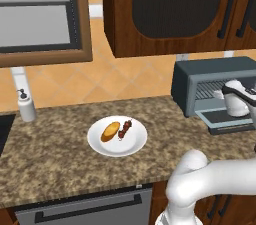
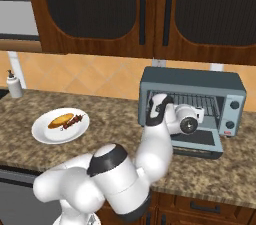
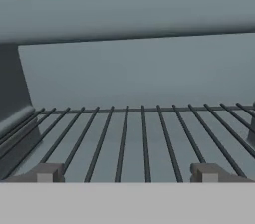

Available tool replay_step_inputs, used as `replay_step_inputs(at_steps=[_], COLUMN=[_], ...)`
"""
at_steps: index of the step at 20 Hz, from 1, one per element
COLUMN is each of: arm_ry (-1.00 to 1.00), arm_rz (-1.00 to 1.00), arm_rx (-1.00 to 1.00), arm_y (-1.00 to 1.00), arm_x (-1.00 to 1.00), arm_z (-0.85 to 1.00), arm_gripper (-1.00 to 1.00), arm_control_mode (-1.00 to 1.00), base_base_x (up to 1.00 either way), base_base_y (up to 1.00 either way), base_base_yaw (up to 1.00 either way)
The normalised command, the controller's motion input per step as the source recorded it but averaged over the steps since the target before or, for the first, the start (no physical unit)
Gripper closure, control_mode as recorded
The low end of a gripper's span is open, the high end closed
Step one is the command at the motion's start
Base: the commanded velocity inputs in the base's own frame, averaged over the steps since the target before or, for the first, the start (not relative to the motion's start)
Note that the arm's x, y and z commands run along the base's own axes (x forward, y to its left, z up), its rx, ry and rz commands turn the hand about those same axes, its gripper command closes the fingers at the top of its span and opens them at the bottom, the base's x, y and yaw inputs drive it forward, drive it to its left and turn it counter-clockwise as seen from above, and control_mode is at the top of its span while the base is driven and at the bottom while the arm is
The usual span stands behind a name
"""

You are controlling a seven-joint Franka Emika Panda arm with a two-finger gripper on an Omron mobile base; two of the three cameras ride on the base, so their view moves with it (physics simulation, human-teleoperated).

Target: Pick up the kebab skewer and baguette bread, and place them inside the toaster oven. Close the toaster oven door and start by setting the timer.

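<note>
Counter [image 1: 60,144]: speckled brown stone, it runs across both base views; the left end is cut by the picture edge.
Toaster oven [image 2: 190,81]: dark blue-grey box at the right part of the counter, against the tiled wall. In the left base view its right side is cut off and partly hidden by the arm.
Toaster oven door [image 2: 197,141]: folded down flat in front of the oven; the arm hides a part of it, so the handle is hard to make out.
Wire rack [image 3: 144,138]: seen close in the hand view, dark bars over a grey floor, with nothing lying on it.
Gripper [image 3: 127,173]: at the mouth of the oven, above the lowered door. Two dark finger tips [image 3: 47,173] stand wide apart at the bottom of the hand view – the jaws are spread and they grasp nothing. In the base views the wrist covers the fingers.
White plate [image 1: 102,149]: on the counter, well apart from the oven, to its left.
Baguette bread [image 1: 110,131]: golden loaf on the plate, left half.
Kebab skewer [image 1: 124,128]: just beside the bread on the plate – it probably touches the loaf, but it is too small to be sure.
Soap bottle [image 1: 25,105]: at the back of the counter, far left.
</note>
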Motion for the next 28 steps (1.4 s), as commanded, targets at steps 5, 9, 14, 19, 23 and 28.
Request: replay_step_inputs(at_steps=[5, 9, 14, 19, 23, 28], arm_ry=[0.02, 0.0, 0.03, 0.13, 0.07, 0.07], arm_rz=[0.0, 0.0, 0.0, 0.0, 0.0, 0.0], arm_rx=[0.0, 0.0, 0.0, 0.0, 0.0, 0.0], arm_y=[0.0, 0.0, 0.0, -0.03, -0.09, -0.01], arm_x=[0.05, 0.21, 0.17, 0.0, -0.11, -0.44], arm_z=[0.0, 0.0, 0.0, -0.23, -0.56, -0.81], arm_gripper=[-1.0, -1.0, -1.0, -1.0, -1.0, -1.0], arm_control_mode=[-1.0, -1.0, -1.0, -1.0, -1.0, -1.0], base_base_x=[0.0, 0.0, 0.0, 0.0, 0.0, 0.0], base_base_y=[0.0, 0.0, 0.0, 0.0, 0.0, 0.0], base_base_yaw=[0.0, 0.0, 0.0, 0.0, 0.0, 0.0])
